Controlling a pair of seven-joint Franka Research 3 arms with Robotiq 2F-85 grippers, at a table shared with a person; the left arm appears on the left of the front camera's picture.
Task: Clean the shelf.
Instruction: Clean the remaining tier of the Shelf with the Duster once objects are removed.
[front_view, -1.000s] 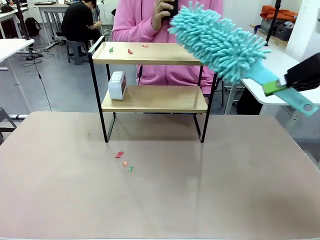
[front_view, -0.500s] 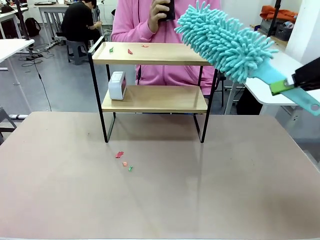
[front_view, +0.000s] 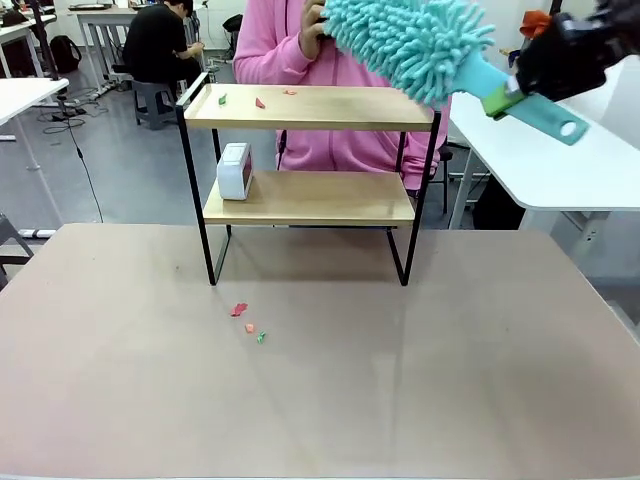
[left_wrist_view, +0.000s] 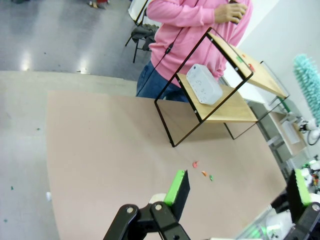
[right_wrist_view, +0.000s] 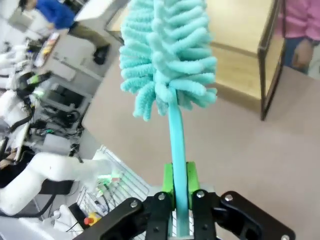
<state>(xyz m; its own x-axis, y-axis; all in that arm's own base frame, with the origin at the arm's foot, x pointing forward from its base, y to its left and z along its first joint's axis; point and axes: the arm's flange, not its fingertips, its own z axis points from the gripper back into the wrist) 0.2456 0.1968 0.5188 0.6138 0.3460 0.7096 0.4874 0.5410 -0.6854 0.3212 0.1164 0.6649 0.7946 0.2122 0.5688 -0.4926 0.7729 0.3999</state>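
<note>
- Right gripper (right_wrist_view: 179, 182) is clamped tight on the handle of a teal duster (front_view: 410, 40), whose fluffy head is raised near the top right corner of the shelf (front_view: 330, 108).
- Left gripper (left_wrist_view: 239, 190) is spread wide and holds nothing.
- The shelf stands at the far edge of the table (front_view: 450, 380), with paper scraps (front_view: 258, 102) on its top board.

Matt wood boards, black metal frame on shelf (front_view: 310, 198); duster (front_view: 405, 40) fluffy cloth head w/ smooth plastic handle.

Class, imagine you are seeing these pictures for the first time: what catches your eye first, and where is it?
A fluffy turquoise duster, clamped by its handle in the right gripper, is held high by the right end of the shelf. Small scraps lie on its top board, at the left; more bits lie on the table in front.
</note>
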